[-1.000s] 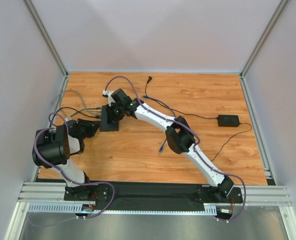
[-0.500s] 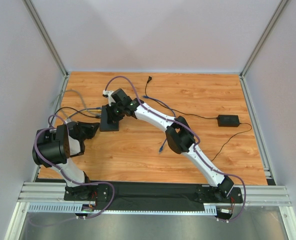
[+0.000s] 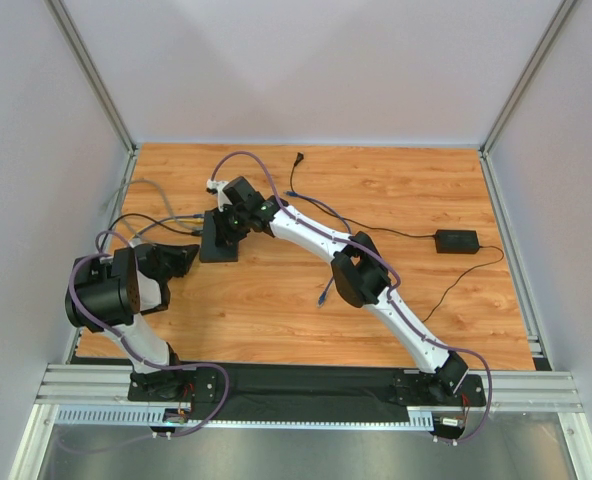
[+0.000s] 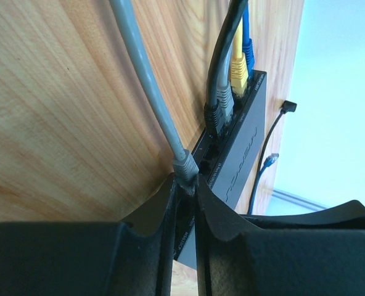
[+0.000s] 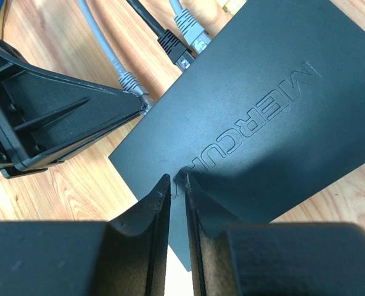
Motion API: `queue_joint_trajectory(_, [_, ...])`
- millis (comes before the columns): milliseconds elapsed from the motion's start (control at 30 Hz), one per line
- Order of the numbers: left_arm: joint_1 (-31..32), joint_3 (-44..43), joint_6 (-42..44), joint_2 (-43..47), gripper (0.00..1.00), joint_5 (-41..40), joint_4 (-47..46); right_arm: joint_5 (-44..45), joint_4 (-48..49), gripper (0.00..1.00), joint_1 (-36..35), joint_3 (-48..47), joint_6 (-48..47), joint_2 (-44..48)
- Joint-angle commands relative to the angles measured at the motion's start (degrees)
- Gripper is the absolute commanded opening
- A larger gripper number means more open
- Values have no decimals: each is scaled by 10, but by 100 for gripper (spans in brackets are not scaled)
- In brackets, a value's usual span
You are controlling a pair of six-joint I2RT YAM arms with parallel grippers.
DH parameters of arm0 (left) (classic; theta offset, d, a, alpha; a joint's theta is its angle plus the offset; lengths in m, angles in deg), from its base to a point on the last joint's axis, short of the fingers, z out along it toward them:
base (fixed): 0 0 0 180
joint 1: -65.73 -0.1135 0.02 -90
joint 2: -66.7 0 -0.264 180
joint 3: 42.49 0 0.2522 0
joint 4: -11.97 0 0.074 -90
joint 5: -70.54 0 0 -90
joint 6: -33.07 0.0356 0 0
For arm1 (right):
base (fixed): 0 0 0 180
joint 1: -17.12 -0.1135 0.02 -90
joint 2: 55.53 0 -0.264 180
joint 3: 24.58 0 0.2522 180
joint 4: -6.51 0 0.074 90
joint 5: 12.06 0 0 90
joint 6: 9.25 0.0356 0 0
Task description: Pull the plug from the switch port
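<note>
wooden table (image 3: pixel 376 290), "mercur"-lettered switch (image 5: pixel 275 92) under nearly-together right gripper (image 5: pixel 177 179), left gripper (image 4: pixel 185 180) tight on plug (image 4: pixel 184 165)

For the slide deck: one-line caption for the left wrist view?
Left gripper pinching the grey plug at the switch port edge, other cables plugged in beyond.

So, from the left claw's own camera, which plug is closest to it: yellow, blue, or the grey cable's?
1. Grey-cable plug, between the left gripper's fingertips.
2. Yellow plug, farther along the box edge.
3. Blue plug, just beyond yellow.
</note>
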Motion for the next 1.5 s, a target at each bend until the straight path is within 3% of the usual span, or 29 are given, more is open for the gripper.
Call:
queue_joint_trajectory(0, [-7,14,36,34,0,-43,81,25,-8,17,7,-14,-1,-26])
queue_joint_trajectory(433, [-13,24,67,120,0,-51,124,18,-13,17,13,-21,4,-29])
queue_joint_trajectory(533, [-12,21,99,200,0,-58,193,13,-11,18,14,-19,4,-26])
queue_joint_trajectory(867, [11,-29,179,646,0,-103,588,-8,7,18,14,-12,6,-16])
queue_joint_trajectory(967, [32,-74,191,708,0,-108,665,-18,16,19,14,4,5,-5])
queue_joint_trajectory(1233, [52,-228,204,749,0,-81,806,-47,40,21,17,34,2,28])
queue_joint_trajectory(1467, [55,-318,207,748,0,-58,853,-58,47,23,23,49,6,41])
